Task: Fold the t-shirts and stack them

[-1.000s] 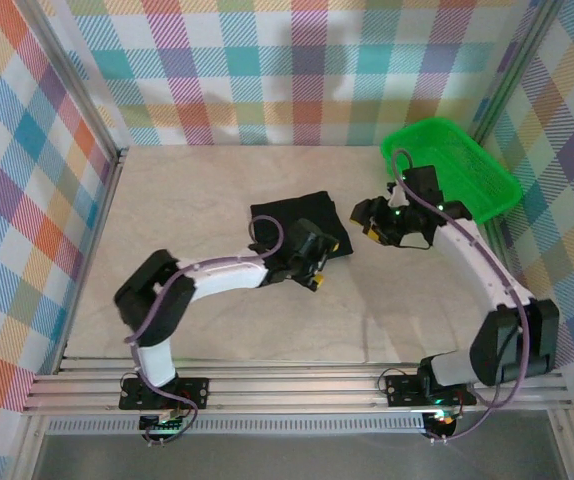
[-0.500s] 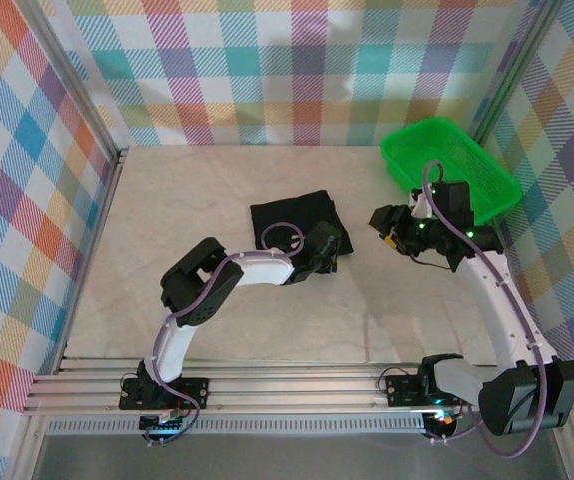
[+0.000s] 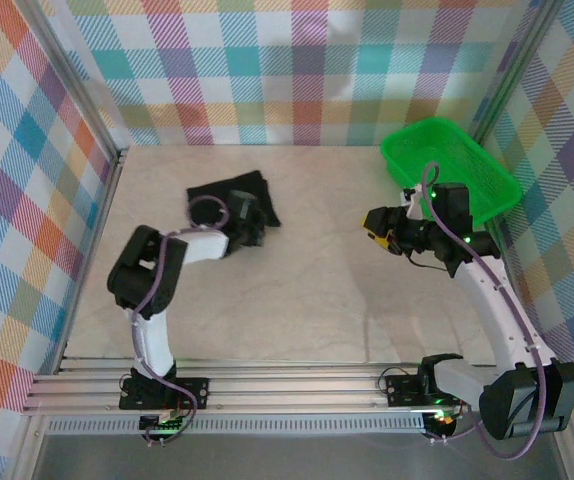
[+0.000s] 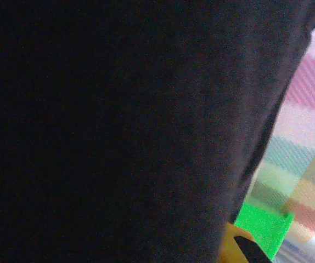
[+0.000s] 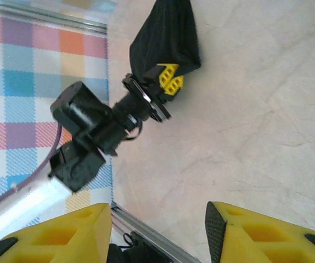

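Black soft-cloth t-shirt (image 3: pixel 222 190) sits folded in a bundle on the beige tabletop (image 3: pixel 297 290), about 10 o'clock from table centre. Left gripper (image 5: pixel 168 80) is clamped on the t-shirt's 5 o'clock edge, yellow fingers pinching the cloth. Right gripper (image 5: pixel 156 216) is at 3 o'clock, well apart from the t-shirt, jaws spread with nothing between them. Green plastic mesh basket (image 3: pixel 467 165) is at 1 o'clock, just beyond the right gripper.
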